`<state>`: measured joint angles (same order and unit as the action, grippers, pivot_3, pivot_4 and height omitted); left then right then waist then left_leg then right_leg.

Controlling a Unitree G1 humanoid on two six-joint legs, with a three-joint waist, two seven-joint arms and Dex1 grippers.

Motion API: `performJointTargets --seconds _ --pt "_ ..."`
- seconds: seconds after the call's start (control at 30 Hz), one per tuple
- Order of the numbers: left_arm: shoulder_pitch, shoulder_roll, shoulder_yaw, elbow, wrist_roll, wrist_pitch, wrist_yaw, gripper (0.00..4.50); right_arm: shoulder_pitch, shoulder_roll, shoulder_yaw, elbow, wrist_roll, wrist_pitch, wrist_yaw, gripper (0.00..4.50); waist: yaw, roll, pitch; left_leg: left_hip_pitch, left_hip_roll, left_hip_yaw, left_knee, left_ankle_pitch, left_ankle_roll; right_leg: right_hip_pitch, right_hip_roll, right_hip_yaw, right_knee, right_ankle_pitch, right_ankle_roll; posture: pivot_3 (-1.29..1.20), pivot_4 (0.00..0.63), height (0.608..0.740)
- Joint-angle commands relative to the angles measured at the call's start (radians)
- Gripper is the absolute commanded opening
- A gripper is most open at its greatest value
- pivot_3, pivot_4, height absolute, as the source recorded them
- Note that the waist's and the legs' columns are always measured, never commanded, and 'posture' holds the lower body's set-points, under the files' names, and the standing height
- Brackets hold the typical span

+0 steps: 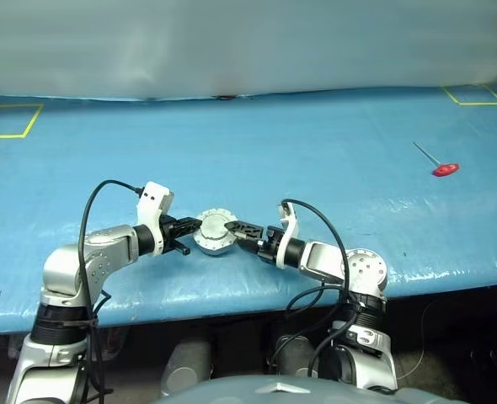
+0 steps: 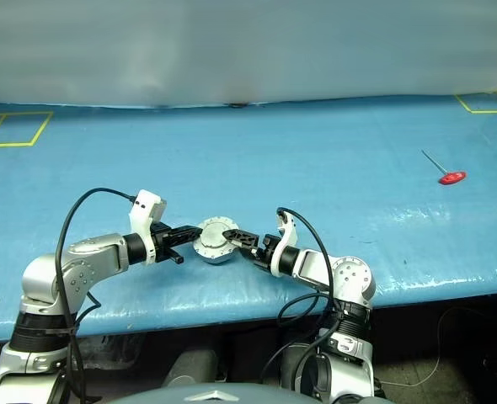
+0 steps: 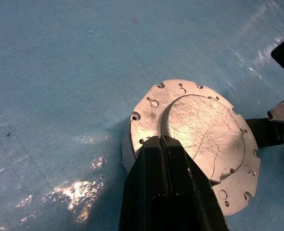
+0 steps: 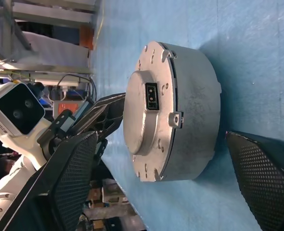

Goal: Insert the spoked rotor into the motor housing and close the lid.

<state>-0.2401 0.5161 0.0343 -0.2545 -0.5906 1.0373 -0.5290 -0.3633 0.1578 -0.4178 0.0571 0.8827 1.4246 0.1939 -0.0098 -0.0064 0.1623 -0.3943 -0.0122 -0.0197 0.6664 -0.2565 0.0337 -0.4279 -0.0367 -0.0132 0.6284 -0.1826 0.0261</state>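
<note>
The motor housing (image 4: 195,101) sits on the blue table (image 1: 333,160) near its front edge, with the lid (image 1: 216,227) lying flat on top, plain grey notched face up. The spoked rotor is hidden. My left gripper (image 1: 197,225) comes in from the left, shut, its tips (image 3: 161,142) resting over the lid's rim. From the right, my right gripper (image 1: 232,229) stands open, turned on its side. One mesh-padded finger (image 4: 77,168) is at the lid's height and the other finger (image 4: 262,173) is low by the table, both just short of the housing's wall.
A red-handled tool (image 1: 445,169) lies far right on the table. Yellow tape squares (image 1: 8,120) mark the back left and back right corners. The table's front edge (image 1: 232,303) runs just below both arms.
</note>
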Motion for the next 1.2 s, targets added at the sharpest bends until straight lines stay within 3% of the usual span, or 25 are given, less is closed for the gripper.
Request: performJointTargets --seconds 0.03,0.3,0.4,0.67,0.7,1.2 --pt "0.024 -0.002 -0.040 0.011 0.011 0.017 -0.007 0.00 -0.005 0.119 -0.002 0.009 0.054 -0.024 -0.024 4.47 0.000 0.000 0.000 0.000 0.000 0.000 -0.001 0.000 0.000 0.000 0.000 0.000 0.000 0.000 0.000 0.00 0.150 0.740" --pt "0.027 -0.002 -0.044 0.010 0.012 0.016 -0.011 0.00 0.009 0.112 0.026 0.025 0.140 -0.062 -0.061 4.47 -0.001 0.000 0.000 0.000 0.000 0.000 -0.002 0.000 0.000 0.000 0.000 0.000 -0.001 0.000 0.000 0.00 0.150 0.740" --pt "0.026 -0.002 -0.045 0.013 0.014 0.014 -0.012 0.00 0.021 0.095 0.031 0.023 0.167 -0.056 -0.070 3.87 -0.001 0.000 0.000 0.000 0.000 0.000 -0.002 0.000 0.000 0.000 0.000 0.000 -0.001 0.000 0.000 0.00 0.150 0.740" --pt "0.023 -0.008 -0.047 0.016 0.027 0.016 -0.022 0.00 0.041 0.066 0.036 0.015 0.213 -0.022 -0.081 1.30 -0.002 0.000 0.000 0.000 0.000 0.000 -0.004 0.000 0.000 -0.001 0.001 0.001 -0.002 0.000 0.000 0.00 0.150 0.740" --pt "0.024 -0.007 -0.047 0.016 0.028 0.016 -0.023 0.00 0.044 0.062 0.039 0.014 0.213 -0.015 -0.083 1.18 -0.004 0.000 0.000 0.000 0.000 0.000 -0.004 0.000 0.000 -0.001 0.001 0.001 -0.002 0.000 0.000 0.00 0.150 0.740" --pt "0.031 -0.003 -0.052 0.013 0.041 0.015 -0.034 0.00 0.085 0.023 0.147 -0.031 0.173 0.016 -0.019 1.18 -0.007 0.001 -0.001 0.000 0.000 0.001 -0.004 0.000 0.000 -0.001 0.001 0.001 -0.002 0.000 0.000 0.00 0.150 0.740"
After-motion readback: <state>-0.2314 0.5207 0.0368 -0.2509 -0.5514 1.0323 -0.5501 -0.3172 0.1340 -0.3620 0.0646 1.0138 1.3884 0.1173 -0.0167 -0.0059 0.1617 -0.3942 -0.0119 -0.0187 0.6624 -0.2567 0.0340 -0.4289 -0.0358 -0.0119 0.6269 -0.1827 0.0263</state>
